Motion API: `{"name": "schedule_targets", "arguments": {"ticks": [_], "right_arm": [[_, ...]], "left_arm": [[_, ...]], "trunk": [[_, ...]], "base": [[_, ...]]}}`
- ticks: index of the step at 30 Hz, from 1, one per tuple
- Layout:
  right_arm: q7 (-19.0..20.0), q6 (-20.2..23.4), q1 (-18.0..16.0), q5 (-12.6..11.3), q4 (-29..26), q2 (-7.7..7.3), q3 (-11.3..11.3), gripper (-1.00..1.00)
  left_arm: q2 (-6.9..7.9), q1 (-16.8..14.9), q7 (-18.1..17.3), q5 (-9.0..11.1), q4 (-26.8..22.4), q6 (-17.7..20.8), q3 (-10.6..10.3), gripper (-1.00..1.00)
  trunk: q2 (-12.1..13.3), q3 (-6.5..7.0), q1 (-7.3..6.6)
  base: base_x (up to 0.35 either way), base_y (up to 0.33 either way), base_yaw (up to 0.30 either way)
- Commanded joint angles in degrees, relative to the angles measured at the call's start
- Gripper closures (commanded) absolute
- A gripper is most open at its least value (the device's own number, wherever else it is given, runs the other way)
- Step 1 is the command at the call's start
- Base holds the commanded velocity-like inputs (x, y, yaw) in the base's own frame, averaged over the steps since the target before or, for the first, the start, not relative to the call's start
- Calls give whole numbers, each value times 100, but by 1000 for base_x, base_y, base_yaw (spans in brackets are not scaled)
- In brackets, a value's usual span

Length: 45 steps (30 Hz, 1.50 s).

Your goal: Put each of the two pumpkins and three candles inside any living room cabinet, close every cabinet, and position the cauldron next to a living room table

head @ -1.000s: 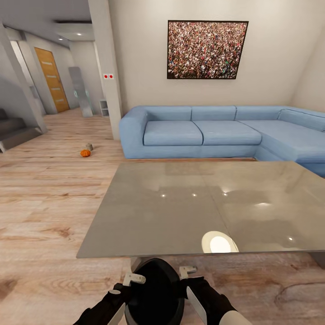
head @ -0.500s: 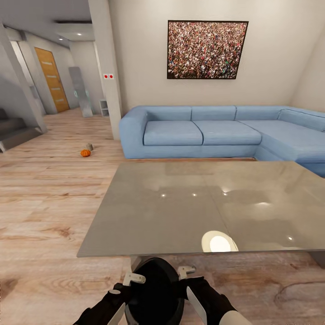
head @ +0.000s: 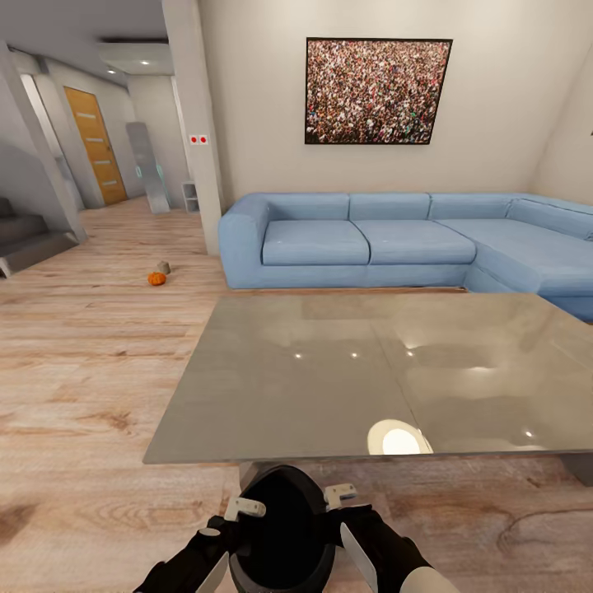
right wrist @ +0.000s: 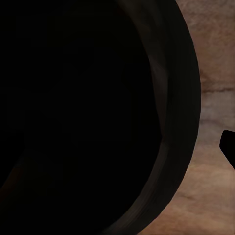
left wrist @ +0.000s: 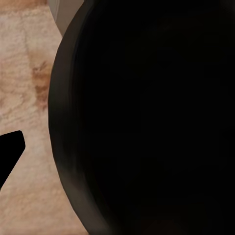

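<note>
A long blue sectional sofa point(head: 387, 243) sits against the far wall, turning a corner at the right. Above it hangs a dark-framed picture of a dense crowd point(head: 378, 91). To the left, a hallway runs back to an orange wooden door point(head: 96, 147), with grey stair steps point(head: 25, 239) at its near side. Pale wood-plank flooring point(head: 91, 371) covers the whole room, and a small white shelf unit point(head: 190, 197) stands by the pillar.

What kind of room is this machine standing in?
Most likely a home living room: a blue corner sofa against the wall, a large framed picture above it, and a low grey table on wood flooring.
</note>
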Motion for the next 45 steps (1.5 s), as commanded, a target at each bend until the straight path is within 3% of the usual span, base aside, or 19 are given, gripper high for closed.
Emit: {"name": "schedule_targets", "arguments": {"ticks": [1,20,24,45], "right_arm": [[-12,24,-2,-44,-5,0,8,-100],[-12,24,-2,-44,-5,0,8,-100],[-12,24,-2,-44,-5,0,8,-100],[-12,24,-2,-45,-1,0,8,-100]], "left_arm": [[6,-3,50,61,-15,25,-47,-100],[8,-3,50,65,-44,32,-48,-100],[5,-3,50,63,-44,34,-51,-100],[2,-3,50,61,-40,34,-54,-100]], "trunk": [[-2,-5,-1],[2,61,-9],[7,150,-19],[7,150,-19]], "base": [[-2,0,0],[0,0,0],[0,0,0],[-40,4,0]]}}
